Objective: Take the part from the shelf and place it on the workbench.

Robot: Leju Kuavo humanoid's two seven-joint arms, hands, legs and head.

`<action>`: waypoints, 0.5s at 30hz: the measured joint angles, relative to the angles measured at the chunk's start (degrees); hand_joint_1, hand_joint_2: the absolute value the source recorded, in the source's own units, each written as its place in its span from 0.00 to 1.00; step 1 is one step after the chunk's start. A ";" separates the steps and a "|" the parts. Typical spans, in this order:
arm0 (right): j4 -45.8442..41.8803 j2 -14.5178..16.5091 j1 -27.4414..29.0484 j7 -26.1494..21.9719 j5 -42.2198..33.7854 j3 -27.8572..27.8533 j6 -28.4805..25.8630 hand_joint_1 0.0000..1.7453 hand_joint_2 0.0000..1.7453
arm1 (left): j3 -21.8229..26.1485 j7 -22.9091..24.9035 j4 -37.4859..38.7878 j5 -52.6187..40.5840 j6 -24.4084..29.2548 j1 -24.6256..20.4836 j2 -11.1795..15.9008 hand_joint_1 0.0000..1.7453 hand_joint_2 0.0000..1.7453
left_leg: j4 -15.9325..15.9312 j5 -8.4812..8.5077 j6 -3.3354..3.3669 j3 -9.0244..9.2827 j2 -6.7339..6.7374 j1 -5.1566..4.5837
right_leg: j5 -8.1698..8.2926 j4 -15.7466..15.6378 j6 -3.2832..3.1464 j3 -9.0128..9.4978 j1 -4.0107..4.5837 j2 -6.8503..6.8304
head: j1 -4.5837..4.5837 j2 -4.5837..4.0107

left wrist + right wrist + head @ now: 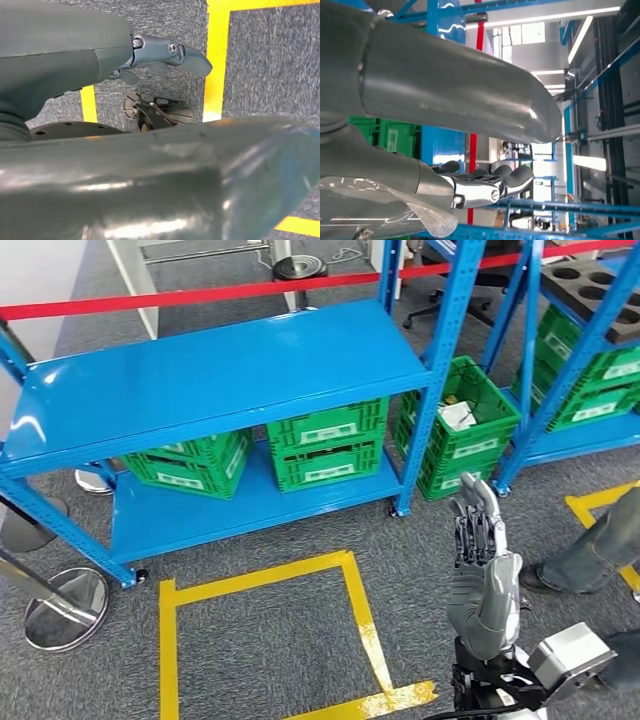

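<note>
Right hand (477, 540) is raised in front of you, fingers extended and close together, holding nothing. In the right wrist view the fingers (497, 181) lie straight with nothing between them, so it's empty and open.

Left hand (166, 52) hangs low over the carpet and the yellow floor tape (216, 55); fingers look straight, nothing in them, so open as well.

Outward from the right hand: the nearest container is the green crate (462, 425) on the floor between the two racks, just beyond the fingertips and slightly toward your left. It holds something pale, likely the part (457, 415), but it's too small to tell its shape or long axis. Two stacks of green crates (327, 443) sit on the lower deck of the blue shelf (226, 370); you can't see into them. The top deck carries nothing.

Key relation: the crate with the pale item lies ahead of the right hand, well apart from the left. My call: right hand does the reach, forward and down.

No desk in sight, so placing will need a turn. Watch the blue upright (434, 370) beside that crate, and a person's leg (596, 545) close on your right.
</note>
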 joint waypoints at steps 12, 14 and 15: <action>-0.01 0.00 0.11 0.03 -0.04 0.05 0.00 0.00 0.00 | 0.05 -0.01 0.02 0.49 0.03 -0.17 -0.23 0.00 0.00 | -6.92 1.41 2.08 3.28 -3.92 0.09 | -6.68 15.51 2.31 -8.02 -0.02 4.55 | 0.70 0.00; 0.00 0.00 0.10 0.03 -0.04 0.04 0.00 0.00 0.00 | 0.06 -0.01 0.02 0.50 0.02 -0.14 -0.25 0.00 0.00 | -6.70 1.23 1.81 3.47 -5.54 0.21 | -2.31 10.30 2.39 -6.35 -0.17 5.17 | 0.70 0.00; 0.01 0.00 0.09 0.02 -0.04 0.04 0.00 0.00 0.00 | 0.07 -0.01 0.02 0.50 0.02 -0.15 -0.25 0.00 0.00 | -6.53 1.07 1.55 3.50 -6.30 0.26 | -0.41 6.59 2.42 -4.83 -0.34 6.34 | 0.72 0.00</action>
